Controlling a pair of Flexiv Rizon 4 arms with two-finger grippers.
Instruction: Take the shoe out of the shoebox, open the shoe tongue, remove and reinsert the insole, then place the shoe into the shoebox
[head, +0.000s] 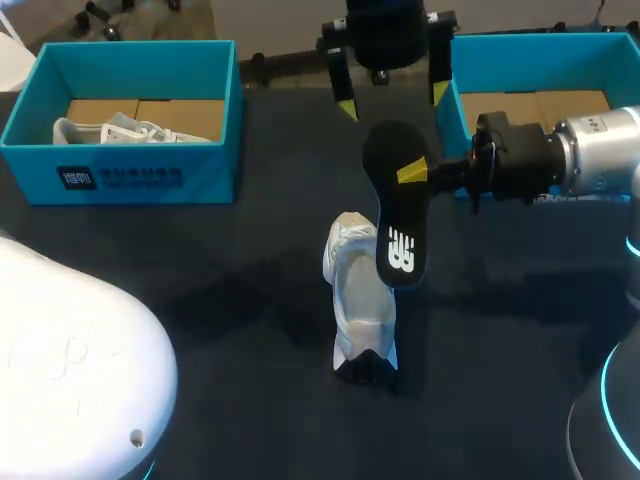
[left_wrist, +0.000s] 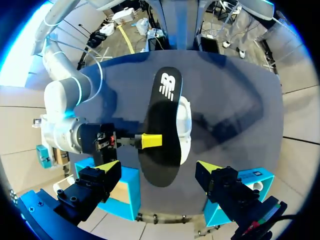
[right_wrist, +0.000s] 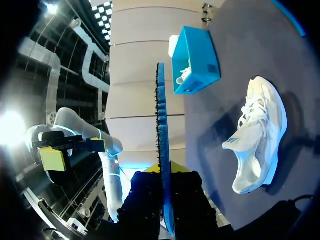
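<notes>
Fingers first: right gripper (head: 412, 172) is clamped flat on the insole, one yellow tip on each face. Left gripper (head: 392, 98) hangs over the far side of the table with its fingers wide apart and nothing between them.

Now the scene. Dark cloth-covered table (head: 200, 280) under everything. Two open teal cardboard shoeboxes sit along its far edge. The left-hand shoebox (head: 120, 175) has a second white shoe (head: 110, 130) lying in it. The right-hand shoebox (head: 540, 45) shows its brown floor, just behind my right wrist.

Out near the middle of the cloth is the white lace-up running shoe (head: 360, 300), out of its box and with neither gripper on it. Its pale opening seems to face up, though I can't be sure how it lies.

And the long black foam insole (head: 400, 215) with its white logo is up in the air, gripped near its broad rounded end, the narrower logo end hanging down toward the shoe. From the right wrist it shows edge-on, blue on one side, clear of the shoe.

So I reckon removal is done and reinsertion comes next. That calls for the left gripper to come down and take the broad end of the held insole. The right has to line the insole up with the opening. The broad end probably ought to lead, so a turn or a regrip looks needed.
</notes>
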